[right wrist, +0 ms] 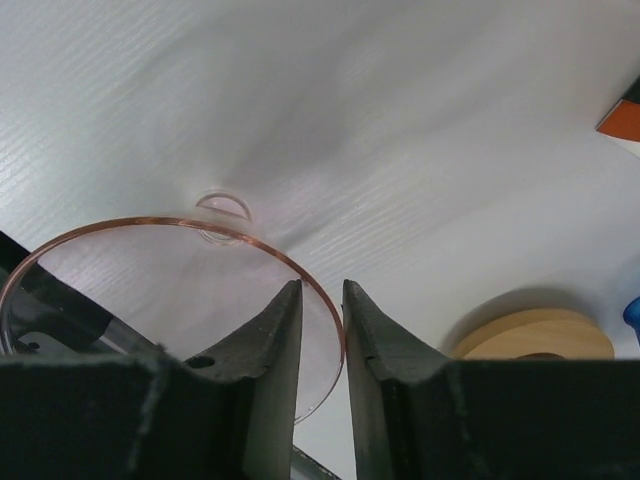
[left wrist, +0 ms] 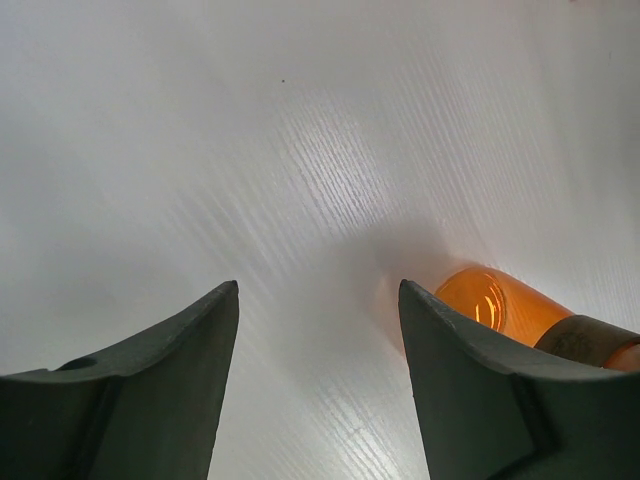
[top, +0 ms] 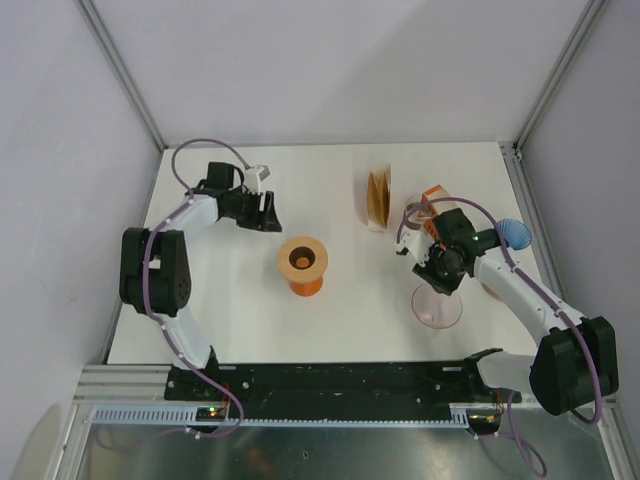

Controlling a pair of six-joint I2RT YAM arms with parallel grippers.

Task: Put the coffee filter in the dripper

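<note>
A stack of tan paper coffee filters (top: 378, 198) stands on edge at the back middle of the white table. A clear pinkish glass dripper (top: 437, 307) with a copper rim (right wrist: 150, 228) sits at the right front. My right gripper (top: 438, 278) is over its far edge. In the right wrist view the gripper (right wrist: 322, 286) is nearly closed, with the rim passing between its fingers. An orange hourglass vessel (top: 302, 265) with a tan collar stands in the middle. My left gripper (top: 266, 212) is open and empty to its back left; the vessel also shows in the left wrist view (left wrist: 495, 300).
A blue object (top: 515, 235) lies by the right arm. A wooden disc (right wrist: 535, 335) lies on the table right of the glass dripper. An orange-and-white piece (top: 432, 196) sits behind the right wrist. Walls close off the table's back and sides.
</note>
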